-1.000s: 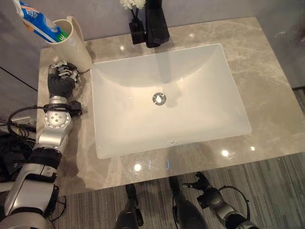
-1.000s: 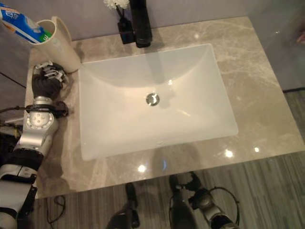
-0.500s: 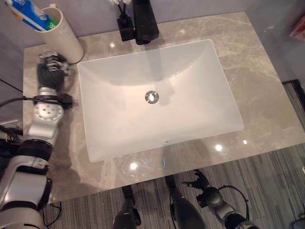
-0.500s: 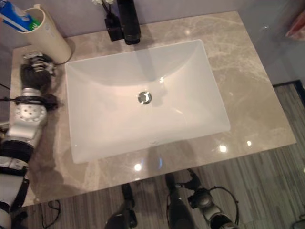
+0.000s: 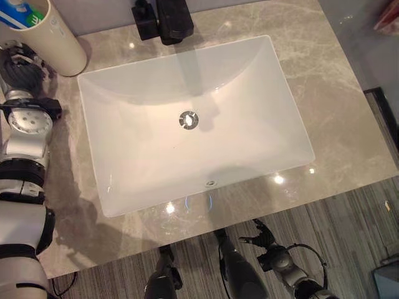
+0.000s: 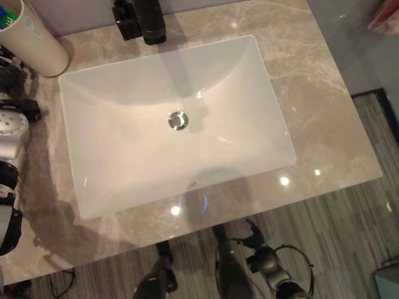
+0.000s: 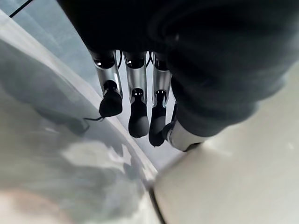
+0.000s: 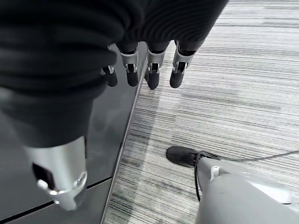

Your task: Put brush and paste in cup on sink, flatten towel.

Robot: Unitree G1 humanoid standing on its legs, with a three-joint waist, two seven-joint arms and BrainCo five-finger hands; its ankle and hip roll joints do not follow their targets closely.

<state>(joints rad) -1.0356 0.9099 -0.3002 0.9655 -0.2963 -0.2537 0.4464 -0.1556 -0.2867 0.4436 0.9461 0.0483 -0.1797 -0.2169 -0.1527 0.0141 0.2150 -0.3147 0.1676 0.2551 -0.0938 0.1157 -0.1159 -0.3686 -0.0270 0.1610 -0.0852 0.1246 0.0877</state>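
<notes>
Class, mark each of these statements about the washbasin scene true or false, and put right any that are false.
1. The cream cup stands on the counter beside the sink's rear left corner. True.
2. The toothpaste tube lies in the sink. False: it stands in the cup.
3. The left hand grips the cup. False: it rests on the counter next to the cup, fingers hanging loosely, holding nothing.
4. The right hand hangs over the striped floor with nothing in it. True.
5. The black faucet stands behind the sink. True.
6. A towel lies spread in the sink. False: its bowl holds just the drain.
</notes>
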